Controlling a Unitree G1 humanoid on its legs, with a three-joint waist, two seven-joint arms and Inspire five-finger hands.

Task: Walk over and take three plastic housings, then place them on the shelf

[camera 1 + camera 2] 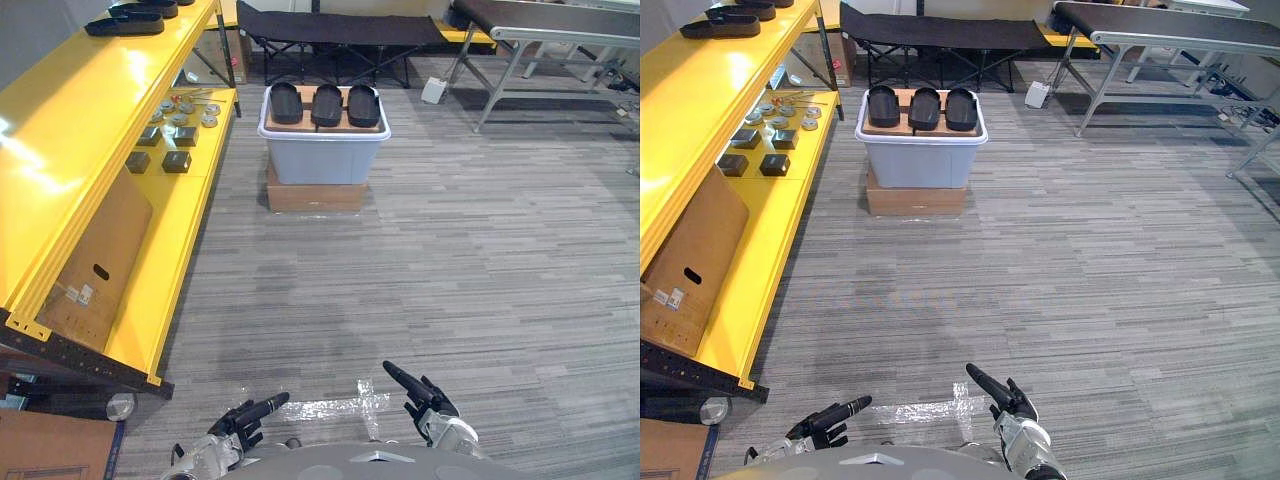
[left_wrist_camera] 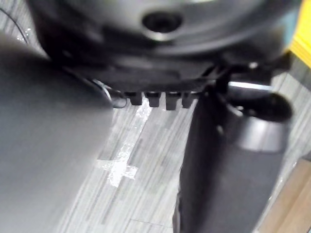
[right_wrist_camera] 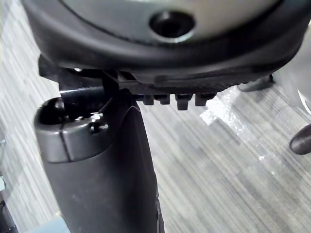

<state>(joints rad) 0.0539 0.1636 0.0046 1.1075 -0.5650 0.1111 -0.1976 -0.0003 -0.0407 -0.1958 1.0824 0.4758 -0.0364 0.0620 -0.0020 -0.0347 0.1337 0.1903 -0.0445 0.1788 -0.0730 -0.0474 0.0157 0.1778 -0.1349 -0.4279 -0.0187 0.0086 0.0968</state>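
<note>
Three black plastic housings (image 1: 326, 104) sit atop a grey bin (image 1: 322, 158) at upper centre, with a yellow shelf (image 1: 70, 120) at left. The left robot hand (image 1: 247, 414) and right robot hand (image 1: 432, 398) are at the bottom, fingers straight and empty.

The floor (image 1: 470, 260) is laid in narrow grey planks with streaks of lighter and darker tone. Strips of clear tape (image 1: 340, 406) are stuck on it near the lower edge of the head views. A long yellow shelf (image 1: 60, 150) runs along the left side, and bright light glares off its top board. A cardboard sheet (image 1: 100, 260) leans inside its lower level. At the far end stands a black folding cot (image 1: 340, 28). To its right is a long table (image 1: 560, 15) with a dark top and grey metal legs, with a small white box (image 1: 433, 90) on the floor by one leg. Mid-floor, a grey tub (image 1: 320, 155) sits on a cardboard box (image 1: 316, 195).
</note>
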